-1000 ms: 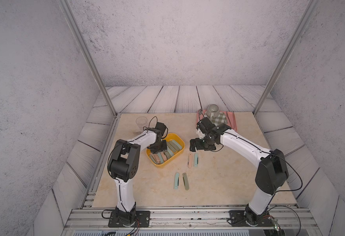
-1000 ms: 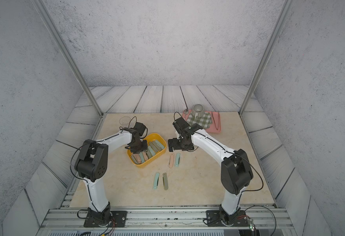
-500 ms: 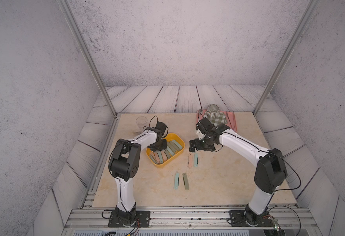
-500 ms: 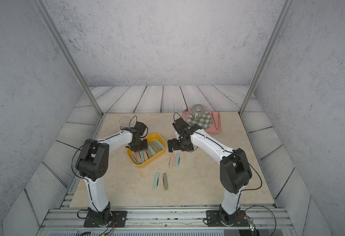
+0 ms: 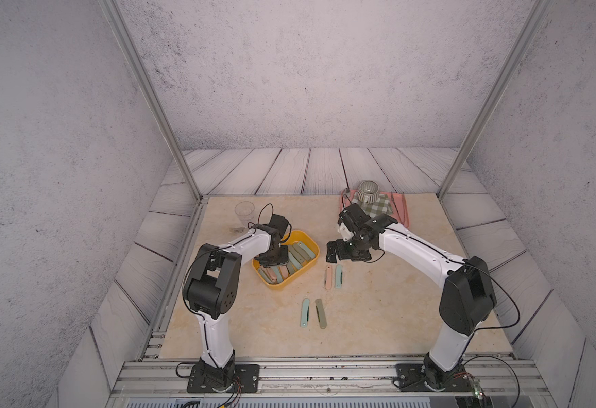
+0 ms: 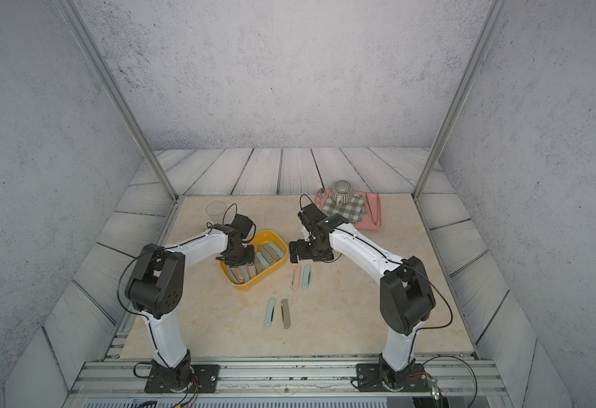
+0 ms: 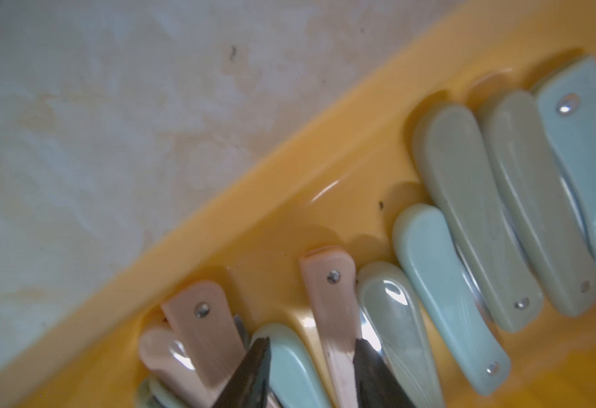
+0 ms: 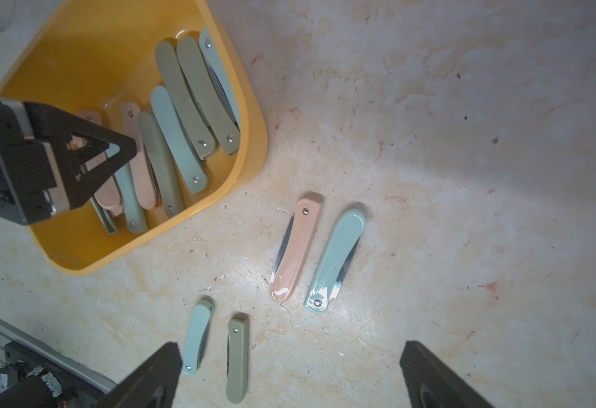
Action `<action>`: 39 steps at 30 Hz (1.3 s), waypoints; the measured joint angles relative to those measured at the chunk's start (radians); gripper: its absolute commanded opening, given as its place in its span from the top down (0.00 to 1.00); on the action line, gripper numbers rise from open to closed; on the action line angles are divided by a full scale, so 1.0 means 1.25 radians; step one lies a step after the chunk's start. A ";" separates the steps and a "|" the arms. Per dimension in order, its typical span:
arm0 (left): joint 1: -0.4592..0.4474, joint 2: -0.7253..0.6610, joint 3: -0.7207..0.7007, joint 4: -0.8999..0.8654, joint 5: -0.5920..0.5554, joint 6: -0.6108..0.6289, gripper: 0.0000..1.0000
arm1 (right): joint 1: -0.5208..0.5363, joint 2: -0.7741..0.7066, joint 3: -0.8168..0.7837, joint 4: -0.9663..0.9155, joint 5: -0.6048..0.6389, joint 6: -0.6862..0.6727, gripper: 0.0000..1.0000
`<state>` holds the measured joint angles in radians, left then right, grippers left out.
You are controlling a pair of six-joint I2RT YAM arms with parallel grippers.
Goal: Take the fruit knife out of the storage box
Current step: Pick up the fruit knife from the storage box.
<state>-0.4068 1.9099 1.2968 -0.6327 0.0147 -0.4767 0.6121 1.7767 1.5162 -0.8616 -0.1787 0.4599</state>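
Note:
The yellow-orange storage box sits left of centre and holds several folded fruit knives, pink, pale blue and olive. My left gripper reaches down into it. In the left wrist view its fingertips are part open over a pale blue fruit knife and a pink one lying side by side on the box floor. My right gripper hangs open and empty over the table just right of the box.
Several knives lie on the table: a pink and a blue pair, then a blue and an olive pair nearer the front. A pink tray with cloth and cup stands back right. A clear glass stands back left.
The left gripper's jaws have closed in a little around the knives in the box. Both arms otherwise stay about where they were.

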 measured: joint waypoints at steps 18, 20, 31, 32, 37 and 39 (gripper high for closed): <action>-0.017 -0.001 0.003 0.012 -0.004 -0.001 0.54 | 0.000 0.000 -0.001 0.002 -0.004 0.000 0.01; -0.017 -0.001 0.009 0.010 -0.008 -0.001 0.54 | 0.000 0.000 -0.001 0.002 -0.004 0.000 0.01; -0.017 0.045 0.058 0.010 -0.026 0.006 0.54 | 0.000 0.013 -0.001 0.002 -0.004 -0.001 0.01; -0.017 0.052 0.058 0.009 -0.027 0.005 0.55 | 0.000 0.016 -0.001 0.001 -0.004 -0.001 0.01; -0.016 0.056 0.061 0.012 -0.035 0.005 0.58 | 0.000 0.026 -0.001 0.001 -0.004 -0.001 0.01; -0.016 0.056 0.060 0.013 -0.036 0.004 0.59 | 0.000 0.027 -0.001 0.001 -0.004 -0.001 0.01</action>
<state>-0.4274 1.9797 1.3712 -0.6159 -0.0299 -0.4721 0.6121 1.8099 1.5154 -0.8604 -0.1841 0.4591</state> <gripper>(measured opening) 0.420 0.989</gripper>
